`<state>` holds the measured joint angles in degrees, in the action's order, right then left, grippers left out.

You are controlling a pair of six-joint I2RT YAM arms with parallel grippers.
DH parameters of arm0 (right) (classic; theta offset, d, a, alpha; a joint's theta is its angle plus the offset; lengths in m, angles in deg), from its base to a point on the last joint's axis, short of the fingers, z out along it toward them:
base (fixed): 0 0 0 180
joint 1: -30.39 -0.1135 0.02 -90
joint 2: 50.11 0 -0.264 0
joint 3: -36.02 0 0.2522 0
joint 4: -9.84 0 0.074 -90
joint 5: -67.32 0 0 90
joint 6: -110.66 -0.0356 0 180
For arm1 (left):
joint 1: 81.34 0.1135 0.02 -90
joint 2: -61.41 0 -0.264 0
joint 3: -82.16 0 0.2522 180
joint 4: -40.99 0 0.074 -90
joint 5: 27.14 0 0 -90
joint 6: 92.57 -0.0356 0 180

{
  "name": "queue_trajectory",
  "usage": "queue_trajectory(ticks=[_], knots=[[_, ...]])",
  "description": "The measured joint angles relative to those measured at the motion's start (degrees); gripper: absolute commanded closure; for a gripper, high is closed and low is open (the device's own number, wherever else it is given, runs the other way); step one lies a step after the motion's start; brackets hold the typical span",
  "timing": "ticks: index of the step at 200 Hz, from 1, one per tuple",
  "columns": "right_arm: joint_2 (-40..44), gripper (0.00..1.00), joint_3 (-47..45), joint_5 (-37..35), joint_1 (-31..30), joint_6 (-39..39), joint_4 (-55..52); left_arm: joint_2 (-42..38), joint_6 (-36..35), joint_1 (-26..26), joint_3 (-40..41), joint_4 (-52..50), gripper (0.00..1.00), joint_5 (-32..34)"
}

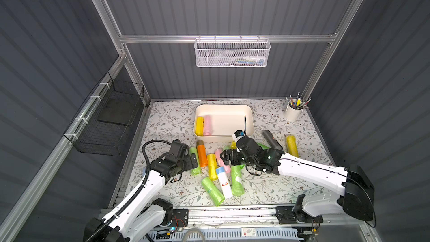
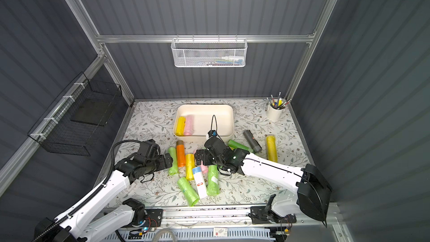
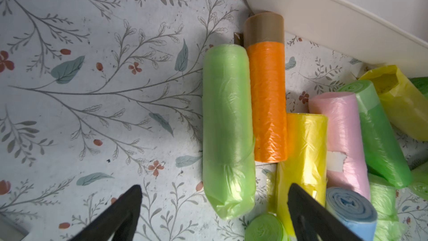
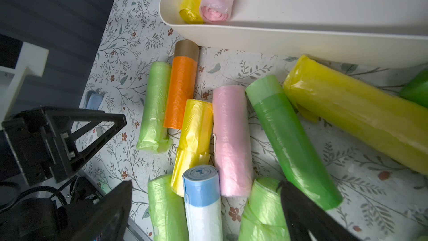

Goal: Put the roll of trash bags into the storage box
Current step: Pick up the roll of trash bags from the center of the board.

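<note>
The cream storage box (image 1: 223, 106) (image 2: 204, 106) stands at the back middle of the floral table, with a yellow roll (image 1: 199, 126) and a pink roll (image 1: 207, 125) inside. Several rolls of trash bags lie in a heap in front of it. My left gripper (image 3: 214, 190) is open over the near end of the light green roll (image 3: 227, 117) (image 1: 194, 162), one finger on each side, not touching it. An orange roll (image 3: 268, 103) lies against that roll. My right gripper (image 4: 205, 187) is open above the blue-and-white roll (image 4: 202, 195) (image 1: 224, 183), holding nothing.
A dark grey roll (image 1: 272, 142) and a long yellow roll (image 1: 292, 145) lie to the right of the heap. A white cup of pens (image 1: 292, 112) stands at the back right. A white mesh basket (image 1: 232, 53) hangs on the back wall, a black wire basket (image 1: 109, 122) on the left wall.
</note>
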<state>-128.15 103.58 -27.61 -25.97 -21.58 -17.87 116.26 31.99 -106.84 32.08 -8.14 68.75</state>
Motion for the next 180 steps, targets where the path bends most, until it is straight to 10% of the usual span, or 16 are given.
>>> queue_trajectory(ticks=[180], knots=[[0.72,0.01,-0.96,-0.68,-0.48,-1.25,-0.92,13.94,-0.79,0.0,1.42,11.78,0.38,-0.59]])
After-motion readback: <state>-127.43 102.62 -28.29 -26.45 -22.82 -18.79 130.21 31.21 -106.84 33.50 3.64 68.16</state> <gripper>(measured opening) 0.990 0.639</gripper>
